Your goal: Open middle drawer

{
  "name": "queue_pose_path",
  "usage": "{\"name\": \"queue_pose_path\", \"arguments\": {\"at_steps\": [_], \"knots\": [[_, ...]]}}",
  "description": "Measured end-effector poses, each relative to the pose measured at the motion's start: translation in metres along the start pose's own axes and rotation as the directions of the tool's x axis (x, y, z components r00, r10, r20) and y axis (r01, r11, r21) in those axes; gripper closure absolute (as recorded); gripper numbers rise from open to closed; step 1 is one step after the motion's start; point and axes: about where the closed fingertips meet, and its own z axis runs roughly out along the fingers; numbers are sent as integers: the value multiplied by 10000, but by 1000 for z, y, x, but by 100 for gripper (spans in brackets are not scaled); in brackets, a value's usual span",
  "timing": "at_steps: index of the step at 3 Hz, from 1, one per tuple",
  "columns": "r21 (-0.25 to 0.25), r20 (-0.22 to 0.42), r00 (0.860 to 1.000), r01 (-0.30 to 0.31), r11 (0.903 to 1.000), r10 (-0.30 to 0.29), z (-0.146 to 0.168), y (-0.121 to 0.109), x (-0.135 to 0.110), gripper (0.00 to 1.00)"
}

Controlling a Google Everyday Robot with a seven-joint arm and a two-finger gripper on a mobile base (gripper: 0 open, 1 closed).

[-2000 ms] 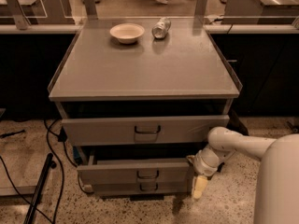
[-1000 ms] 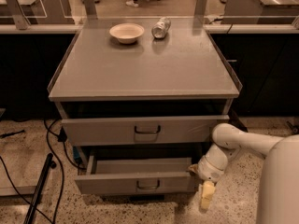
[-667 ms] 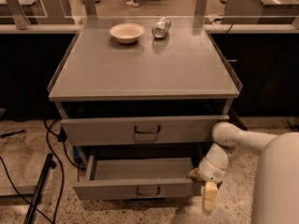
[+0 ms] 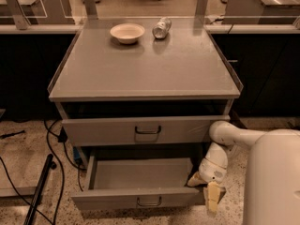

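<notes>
The middle drawer [image 4: 140, 197] is pulled far out of the grey cabinet and its bare inside shows. Its shallow front carries a small dark loop handle [image 4: 149, 201]. My gripper [image 4: 203, 190] is at the right end of that front, low on the cabinet's right side. One tan finger is inside the drawer and the other [image 4: 212, 198] is outside, so they straddle the front panel's right corner. The taller top drawer front [image 4: 140, 130] sits above, slightly out. The lowest drawer is hidden under the open one.
A cream bowl [image 4: 127, 32] and a lying metal can [image 4: 161, 27] rest at the back of the cabinet top [image 4: 145, 64]. Black cables [image 4: 51, 139] and a dark pole [image 4: 40, 189] lie on the floor at the left. My white arm [image 4: 272, 172] fills the lower right.
The middle drawer has slid out toward the camera, from nearly closed to wide open. My gripper moved up and forward with its right end.
</notes>
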Motion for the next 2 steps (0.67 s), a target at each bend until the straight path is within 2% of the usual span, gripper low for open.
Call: {"name": "queue_pose_path", "arguments": {"at_steps": [1,2], "knots": [[572,-376,9993,44,9984,-23,-1,7,0,0],[1601,-824,9966,187,9869,-55,-7,22,2,0]]}}
